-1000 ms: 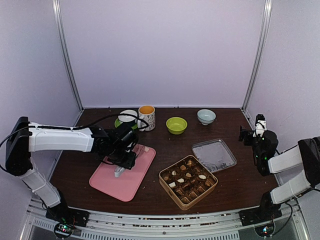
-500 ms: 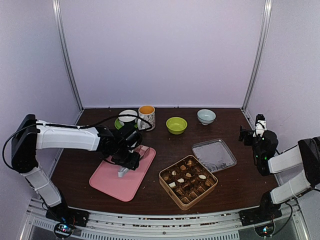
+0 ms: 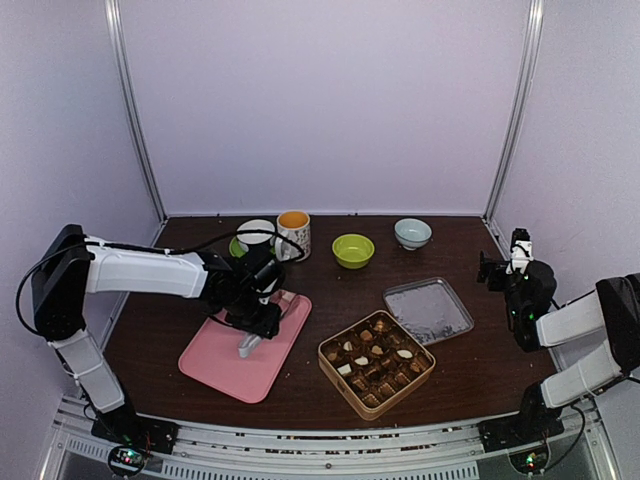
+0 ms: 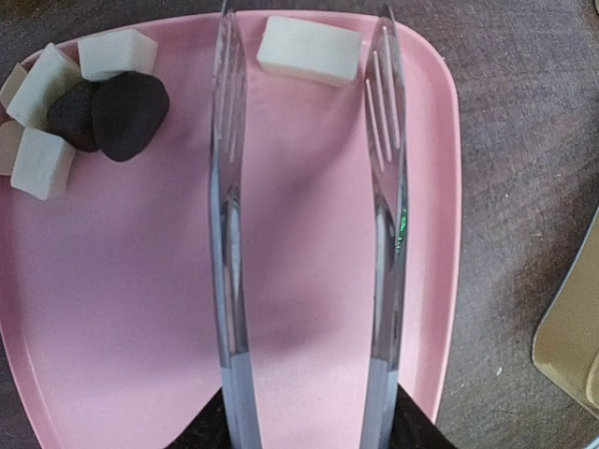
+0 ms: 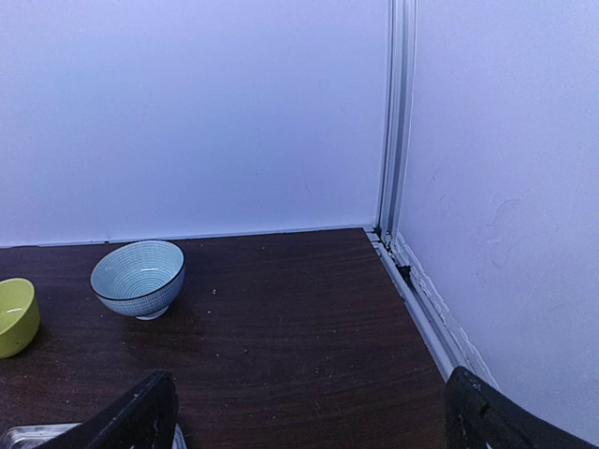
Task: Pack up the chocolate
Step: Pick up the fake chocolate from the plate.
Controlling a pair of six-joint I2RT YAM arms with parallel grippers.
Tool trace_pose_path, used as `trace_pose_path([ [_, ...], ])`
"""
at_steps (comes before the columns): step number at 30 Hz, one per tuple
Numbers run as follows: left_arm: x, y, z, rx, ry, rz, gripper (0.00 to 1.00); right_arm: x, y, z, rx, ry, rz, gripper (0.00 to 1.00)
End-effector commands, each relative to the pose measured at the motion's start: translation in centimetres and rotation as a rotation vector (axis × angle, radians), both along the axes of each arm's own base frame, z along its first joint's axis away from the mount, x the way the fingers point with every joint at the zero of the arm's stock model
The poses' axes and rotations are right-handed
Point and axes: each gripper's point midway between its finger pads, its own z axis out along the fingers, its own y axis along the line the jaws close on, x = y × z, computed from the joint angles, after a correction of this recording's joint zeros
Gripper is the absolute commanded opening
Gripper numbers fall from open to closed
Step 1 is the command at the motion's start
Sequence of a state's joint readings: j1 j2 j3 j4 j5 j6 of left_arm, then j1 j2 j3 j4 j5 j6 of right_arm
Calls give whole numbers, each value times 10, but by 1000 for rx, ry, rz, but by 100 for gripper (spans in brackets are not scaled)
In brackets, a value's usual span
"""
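Observation:
Loose chocolate lies on the pink tray: one cream-white block at the far edge, and a cluster of white blocks and dark pieces at the left. My left gripper is shut on metal tongs. The tong blades stand apart, their tips on either side of the white block without touching it. The gold tin to the tray's right holds several brown and white chocolates. My right gripper is open and holds nothing, well above the table's right end.
The tin's silver-lined lid lies right of the tin. Along the back stand a white cup on a green saucer, a mug, a green bowl and a blue-white bowl. Frame posts stand at the back corners.
My left arm has shifted a little to the right over the pink tray, carrying the tongs, and the tong blades have spread wider. The right arm has not moved.

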State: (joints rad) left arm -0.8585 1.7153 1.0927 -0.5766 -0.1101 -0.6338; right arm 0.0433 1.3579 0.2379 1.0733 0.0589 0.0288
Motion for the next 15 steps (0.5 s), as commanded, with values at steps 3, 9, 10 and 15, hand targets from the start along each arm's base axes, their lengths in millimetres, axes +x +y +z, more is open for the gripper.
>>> trace_pose_path([
  [3,22,-11,12,-62,-42,-10,46,3,0,8,-2,-25,0,100],
  [9,24,-10,15,-59,-38,-17,42,3,-1,8,-3,-24,-1,100],
  [10,23,-10,16,-60,-35,-18,41,3,-1,9,-3,-26,-1,100],
  [15,16,-4,24,-60,-30,-22,30,3,-1,8,-3,-26,-1,100],
])
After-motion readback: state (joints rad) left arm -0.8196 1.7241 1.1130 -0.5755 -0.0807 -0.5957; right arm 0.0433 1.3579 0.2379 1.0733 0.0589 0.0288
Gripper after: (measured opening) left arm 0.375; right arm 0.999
